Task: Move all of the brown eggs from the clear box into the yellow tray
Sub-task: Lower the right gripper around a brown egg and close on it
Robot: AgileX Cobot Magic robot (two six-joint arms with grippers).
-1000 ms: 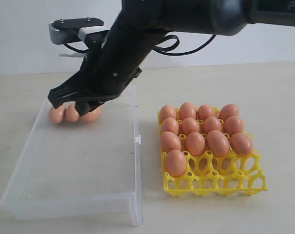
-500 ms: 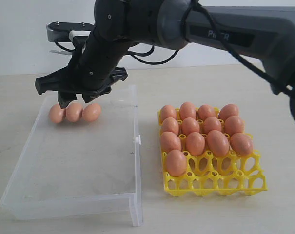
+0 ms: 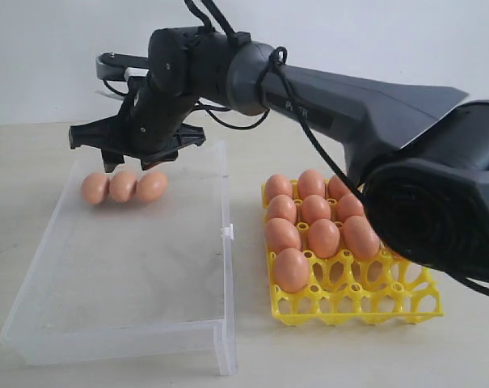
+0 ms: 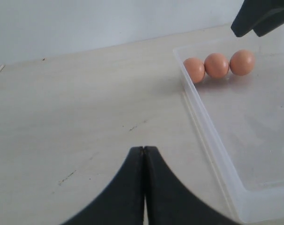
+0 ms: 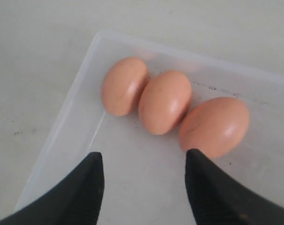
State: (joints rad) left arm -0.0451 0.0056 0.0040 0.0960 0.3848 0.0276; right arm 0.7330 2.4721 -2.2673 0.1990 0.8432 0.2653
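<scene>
- The right end effector [image 3: 128,159] hovers released over the far left corner of the clear box [image 3: 131,275], its two dark fingers spread wide and gripping nothing
- In the right wrist view the end effector [image 5: 142,161] has its fingers apart above the box floor [image 5: 273,159], on the near side of a row of three brown eggs, without touching them
- The three brown eggs lie side by side on the box floor against the far wall: the left egg [image 3: 94,187], the middle egg [image 3: 123,186] and the right egg [image 3: 152,186], each touching its neighbour
- The left egg sits just beside the box's corner
- The left end effector [image 4: 144,159] is clenched, its fingers pressed together with nothing between them, above bare tabletop [image 4: 85,117] outside the box
- The yellow tray [image 3: 365,305] stands on the tabletop to the right of the box, close beside it but apart
- At least nine brown eggs sit in the tray's cells, among them one [image 3: 292,269] alone at the left of its row; the right arm's body hides the tray's far right part
- The nearest cells of the tray are unfilled
</scene>
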